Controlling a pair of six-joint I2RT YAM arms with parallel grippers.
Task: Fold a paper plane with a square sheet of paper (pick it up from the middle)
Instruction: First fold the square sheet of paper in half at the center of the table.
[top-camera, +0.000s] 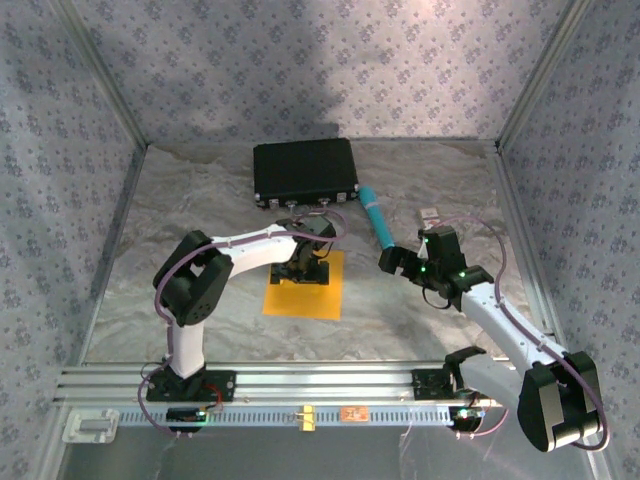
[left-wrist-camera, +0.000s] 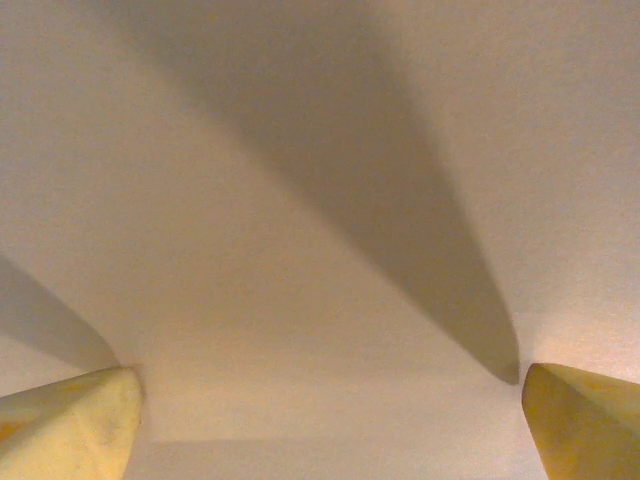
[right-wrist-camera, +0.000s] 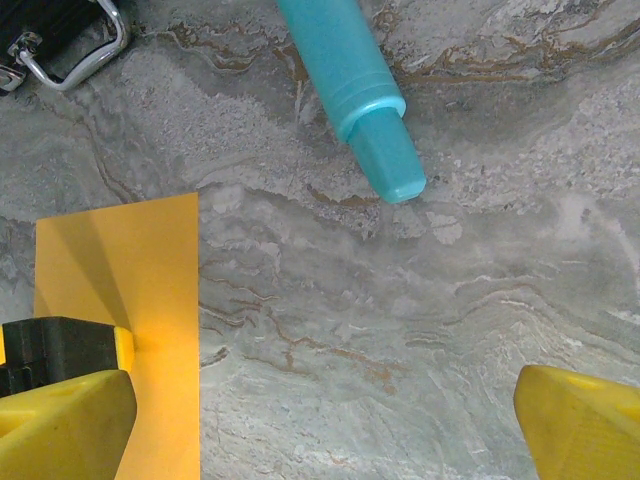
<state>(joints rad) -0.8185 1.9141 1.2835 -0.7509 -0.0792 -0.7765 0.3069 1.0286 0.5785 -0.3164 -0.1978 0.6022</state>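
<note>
Two grippers of mine, both spread wide and empty, left gripper (top-camera: 305, 268) down at the middle of the square sheet of paper (top-camera: 288, 300), flat on the marbled table (top-camera: 420, 335), right gripper (top-camera: 393, 262) off its right edge, near the teal tube (top-camera: 377, 222).

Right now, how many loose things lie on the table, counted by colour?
Orange-yellow: 1, the square sheet of paper
Black: 1, the case
Teal: 1, the tube
Pale: 1, a small item, too small to identify
Total: 4
</note>
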